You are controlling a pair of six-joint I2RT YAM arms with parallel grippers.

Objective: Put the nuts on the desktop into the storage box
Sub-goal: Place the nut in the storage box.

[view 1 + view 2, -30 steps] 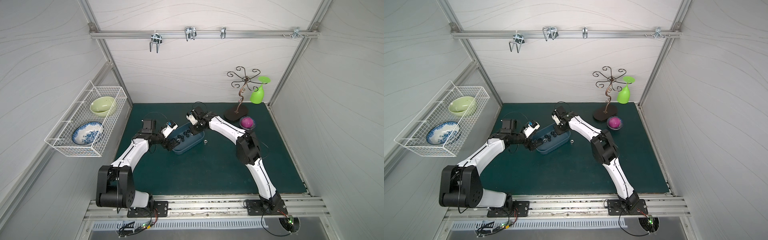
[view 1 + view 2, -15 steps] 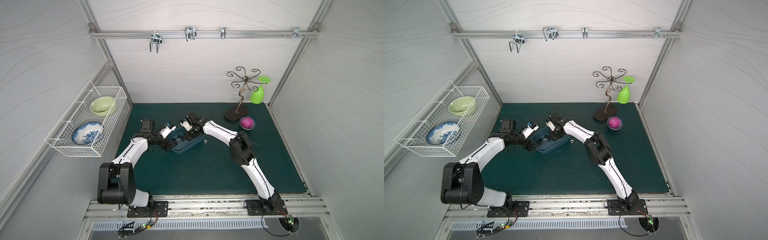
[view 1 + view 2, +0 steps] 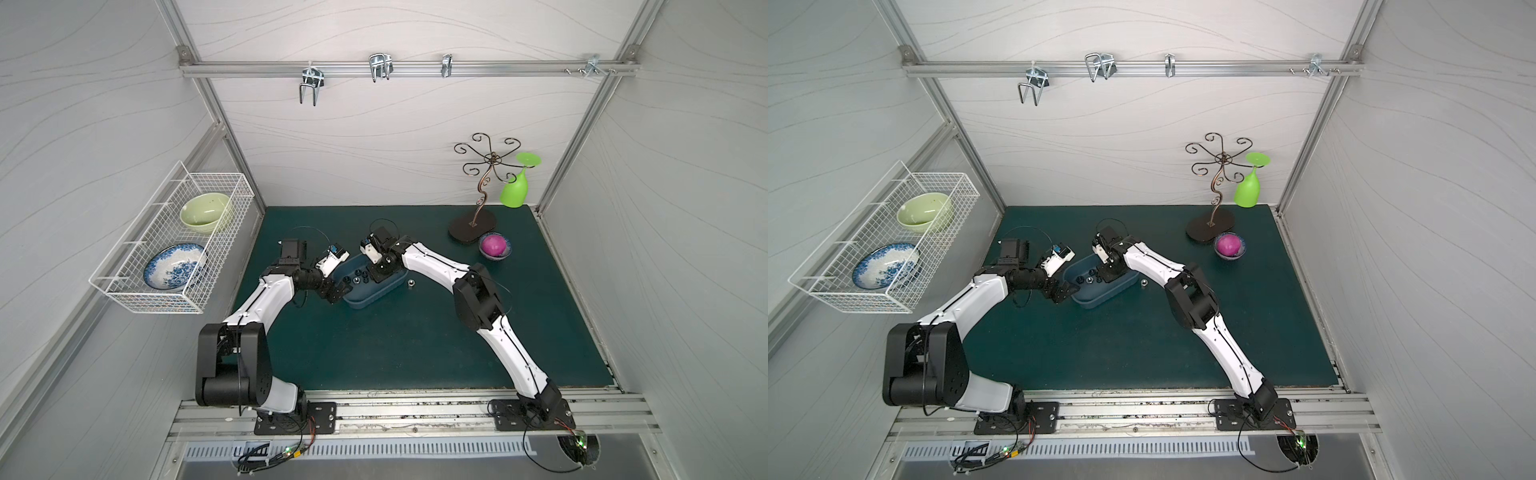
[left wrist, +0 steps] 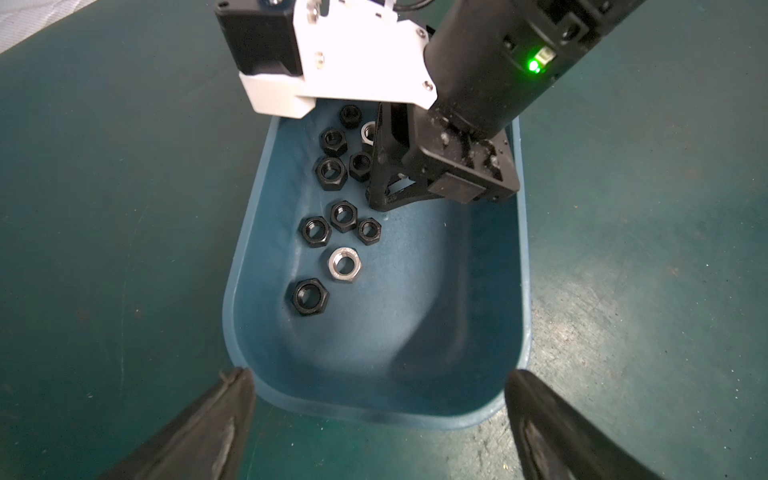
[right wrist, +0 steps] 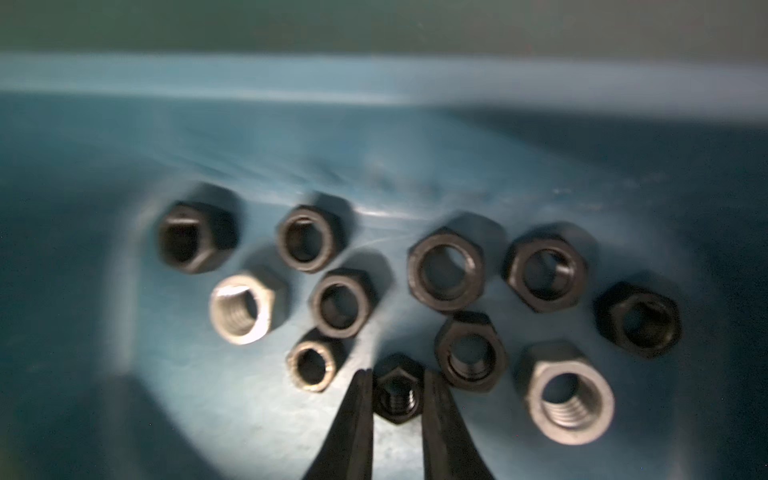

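The blue-grey storage box point(image 3: 371, 300) lies on the dark teal desktop point(image 3: 395, 345) and holds several nuts point(image 4: 343, 216), mostly black, two silver. My right gripper point(image 5: 397, 375) reaches down inside the box, shut on a small black nut point(image 5: 397, 399) just above the box floor. My left gripper point(image 4: 378, 374) is open, with a finger on each side of the box's near end point(image 4: 374, 411) and nothing in it. One silver nut point(image 3: 410, 284) lies on the desktop just right of the box; it shows in both top views point(image 3: 1143, 283).
A white wire basket point(image 3: 174, 241) with two bowls hangs on the left wall. At the back right stand a curly metal rack point(image 3: 471, 226), a green glass point(image 3: 515, 191) and a small bowl with a magenta ball point(image 3: 493, 245).
My right gripper has come from the box's far side down into the box, still shut. The left arm has barely shifted.
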